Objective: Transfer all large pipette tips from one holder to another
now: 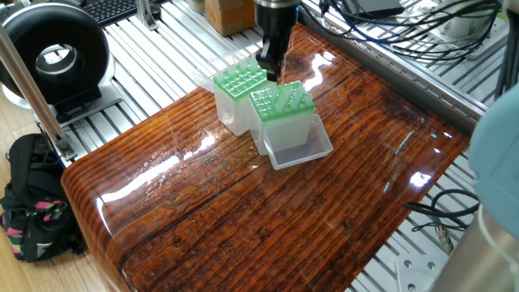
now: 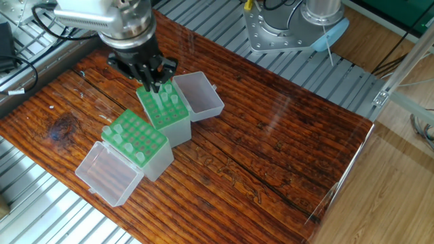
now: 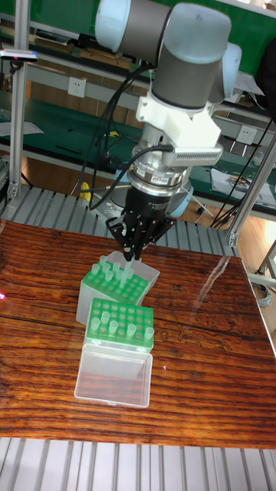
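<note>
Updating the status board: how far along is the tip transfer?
Midway at best. Done: unclear, since one rack and the other rack both hold large pipette tips. In hand: the gripper sits low over the first; a tip is grasped. Left: emptying one rack fully.
</note>
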Tool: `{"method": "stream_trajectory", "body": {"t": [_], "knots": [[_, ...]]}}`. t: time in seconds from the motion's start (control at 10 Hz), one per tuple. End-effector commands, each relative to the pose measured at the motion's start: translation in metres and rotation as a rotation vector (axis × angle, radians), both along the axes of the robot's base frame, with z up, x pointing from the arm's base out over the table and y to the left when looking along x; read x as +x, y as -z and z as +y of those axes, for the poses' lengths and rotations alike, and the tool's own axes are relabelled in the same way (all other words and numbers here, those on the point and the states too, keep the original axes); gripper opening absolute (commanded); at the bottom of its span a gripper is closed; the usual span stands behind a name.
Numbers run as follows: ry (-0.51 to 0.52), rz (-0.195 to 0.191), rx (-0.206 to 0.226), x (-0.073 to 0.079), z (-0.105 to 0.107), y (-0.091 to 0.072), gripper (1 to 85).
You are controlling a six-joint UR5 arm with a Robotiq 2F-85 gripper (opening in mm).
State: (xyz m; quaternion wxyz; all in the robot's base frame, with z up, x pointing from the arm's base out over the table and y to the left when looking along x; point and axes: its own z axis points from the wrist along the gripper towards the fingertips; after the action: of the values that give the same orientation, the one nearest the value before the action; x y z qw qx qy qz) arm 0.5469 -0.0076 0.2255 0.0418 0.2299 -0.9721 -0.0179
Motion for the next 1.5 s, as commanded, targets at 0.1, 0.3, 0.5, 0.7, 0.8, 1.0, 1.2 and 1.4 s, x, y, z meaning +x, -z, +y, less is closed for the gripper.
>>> {"method": "stream_trajectory", "body": {"t": [0.1, 0.3, 0.5, 0.7, 0.8, 1.0, 1.2, 1.4], "knots": [[-0.001, 0.019, 0.013, -0.008, 0.001, -0.023, 11.0], [0.002, 0.033, 0.01, -0.011, 0.0, -0.035, 11.0], [0.006, 0.036, 0.0, -0.012, 0.001, -0.045, 11.0], [0.009, 0.036, -0.004, -0.012, 0.001, -0.052, 11.0], [0.006, 0.034, -0.006, -0.01, 0.0, -0.055, 11.0], [0.003, 0.039, -0.005, -0.008, -0.002, -0.062, 11.0], [0.0, 0.042, -0.002, -0.006, -0.004, -0.067, 11.0], [-0.006, 0.05, 0.008, -0.004, -0.007, -0.074, 11.0]]}}
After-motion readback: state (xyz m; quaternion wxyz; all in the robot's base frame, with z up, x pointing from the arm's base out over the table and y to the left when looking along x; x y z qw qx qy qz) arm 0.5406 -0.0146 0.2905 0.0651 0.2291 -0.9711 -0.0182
